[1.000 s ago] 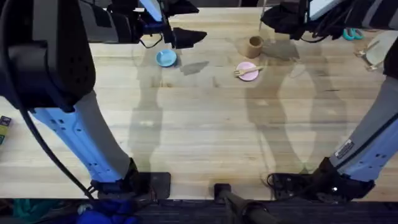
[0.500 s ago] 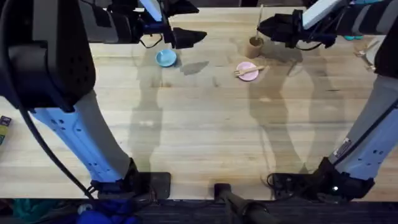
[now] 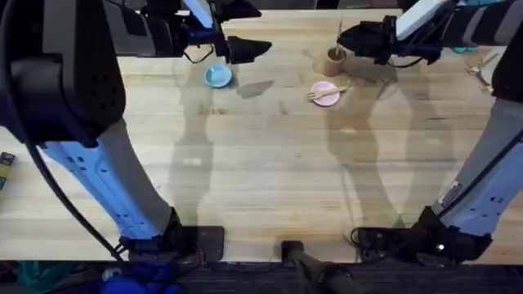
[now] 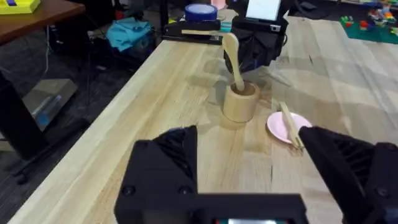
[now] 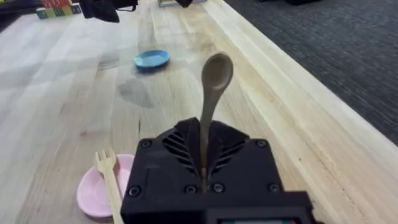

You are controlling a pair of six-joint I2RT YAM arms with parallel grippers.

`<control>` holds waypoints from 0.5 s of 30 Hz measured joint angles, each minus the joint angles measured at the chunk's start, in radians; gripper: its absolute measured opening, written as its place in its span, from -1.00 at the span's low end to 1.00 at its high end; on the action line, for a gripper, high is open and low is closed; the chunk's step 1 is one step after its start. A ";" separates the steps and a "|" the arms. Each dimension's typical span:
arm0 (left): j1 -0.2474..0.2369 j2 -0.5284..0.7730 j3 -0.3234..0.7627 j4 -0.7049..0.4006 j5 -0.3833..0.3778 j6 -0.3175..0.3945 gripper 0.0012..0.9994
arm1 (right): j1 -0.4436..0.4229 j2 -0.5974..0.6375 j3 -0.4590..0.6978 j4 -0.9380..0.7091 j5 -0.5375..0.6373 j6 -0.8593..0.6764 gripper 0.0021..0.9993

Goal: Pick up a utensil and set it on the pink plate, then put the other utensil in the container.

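Note:
The wooden spoon [image 4: 232, 57] stands bowl up with its handle end inside the brown container [image 4: 239, 103]. My right gripper [image 3: 351, 37] is shut on the spoon [image 5: 214, 78] just above the container [image 3: 335, 59]. In the right wrist view the container is hidden under the gripper [image 5: 204, 158]. The wooden fork [image 3: 325, 92] lies across the pink plate [image 3: 326, 97], just in front of the container, also seen as fork [image 5: 109, 177] on plate [image 5: 94, 190]. My left gripper [image 3: 249, 47] hovers open and empty near the blue plate, its fingers [image 4: 166, 158] spread wide.
A light blue plate [image 3: 217, 76] lies left of the container, below the left gripper. Teal scissors [image 3: 463, 43] and a cream plate [image 3: 500, 67] sit at the far right. The table's far edge [image 5: 292, 118] runs close behind the container.
The right gripper came in from the far right and lowered the spoon toward the container; over the last half second it sank a little more. The left arm stayed still.

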 joint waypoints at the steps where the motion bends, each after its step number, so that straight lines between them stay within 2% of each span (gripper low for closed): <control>1: 0.000 0.000 0.000 0.000 0.000 0.000 0.99 | 0.000 0.000 0.000 -0.007 0.006 -0.003 -0.94; 15: 0.000 0.000 0.000 0.000 0.000 0.000 0.99 | 0.000 0.000 0.000 -0.106 0.065 -0.063 -0.94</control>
